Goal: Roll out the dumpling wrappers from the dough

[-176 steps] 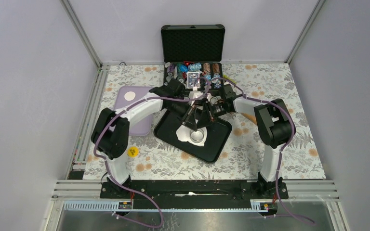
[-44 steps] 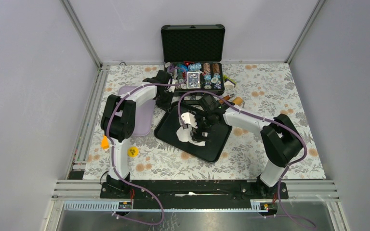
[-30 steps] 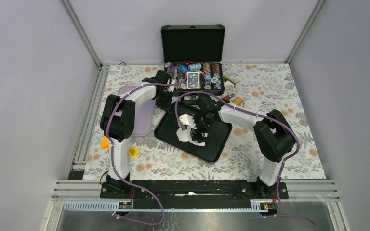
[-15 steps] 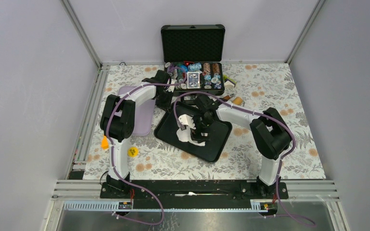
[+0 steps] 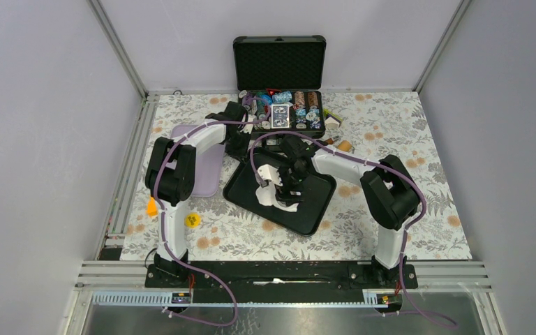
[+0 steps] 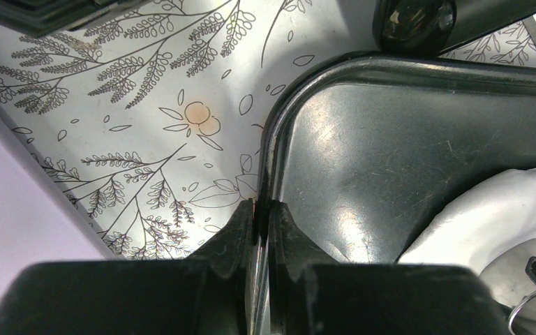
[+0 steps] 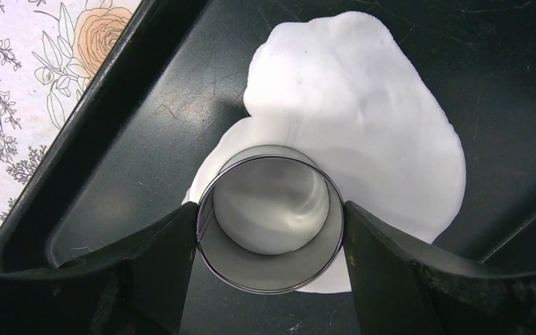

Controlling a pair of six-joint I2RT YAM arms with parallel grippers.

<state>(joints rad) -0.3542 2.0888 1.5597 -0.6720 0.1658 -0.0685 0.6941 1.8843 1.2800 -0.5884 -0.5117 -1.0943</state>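
- At far left, a pale lavender rectangular cutting board (image 5: 208, 174) lies flat on the floral-print tabletop (image 5: 391, 132), just beside the left corner of the tray.
- The left claw (image 6: 263, 209) is closed almost completely. Its two black fingers pinch the raised rim of the black rectangular plastic tray (image 6: 391, 139) close to a rounded corner, and nothing else is in its grip.
- In the overhead view the tray sits at an angle on the tabletop, with one corner turned toward the arm bases.
- The soft white flattened dough sheet (image 7: 363, 125) rests on the tray floor, near the tray's middle in the overhead view.
- From the right wrist, the sheet's long axis runs from the top of the view down toward the claw, leaning slightly left. Its broad rounded end lies away from the claw and its narrower end lies nearest it.
- A polished steel ring cutter (image 7: 272, 278) stands upright with its open end up on that narrower end, close to the sheet's edge. White dough fills the circle inside it.
- The right claw (image 7: 270, 230) is spread wide around the ring cutter. One black finger presses each opposite side of the outer wall, so the ring is clasped between them.
- Behind the tray, an open black case (image 5: 279, 105) of poker chips stands at the back of the tabletop.
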